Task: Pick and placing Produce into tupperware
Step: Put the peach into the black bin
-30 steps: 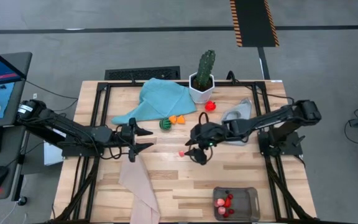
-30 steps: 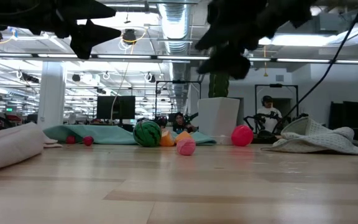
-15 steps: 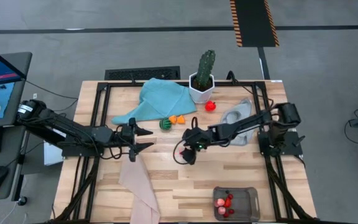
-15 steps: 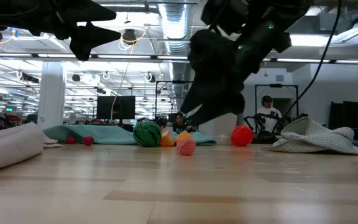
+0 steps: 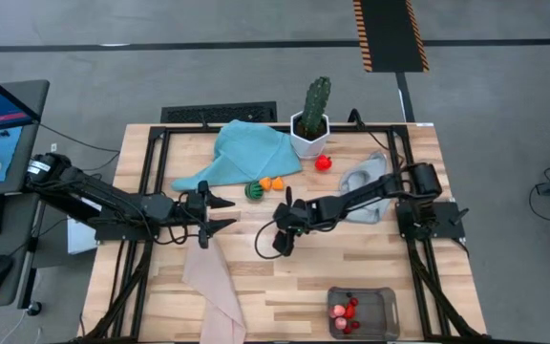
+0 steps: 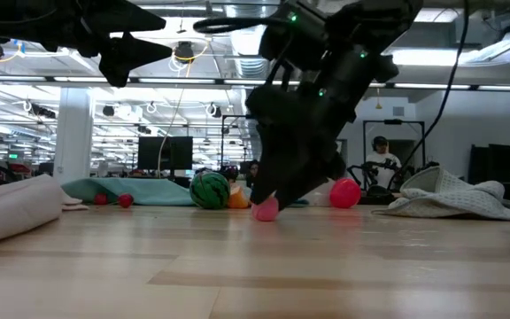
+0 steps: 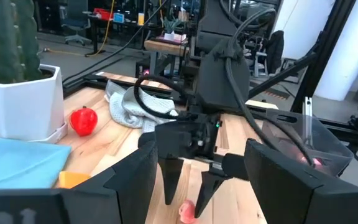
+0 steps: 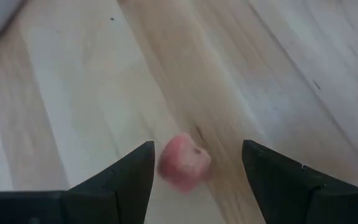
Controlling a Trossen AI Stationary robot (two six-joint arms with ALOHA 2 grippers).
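High view: no readable writing

R gripper (image 5: 281,238) is reached to table (image 5: 256,287) centre, L gripper (image 5: 220,214) held near beige cloth (image 5: 215,291). Tub (image 5: 363,312) w/ red produce (image 5: 345,311) is seen at front edge.

Pinks, reds and teal on pale wood

Between the black right gripper's (image 8: 194,163) fingers lies a pink fruit (image 8: 183,163); beyond it sit a green-striped ball (image 5: 253,190), orange pieces (image 5: 271,182), a red fruit (image 5: 323,162), a teal cloth (image 5: 248,151) and a grey cloth (image 5: 363,177).
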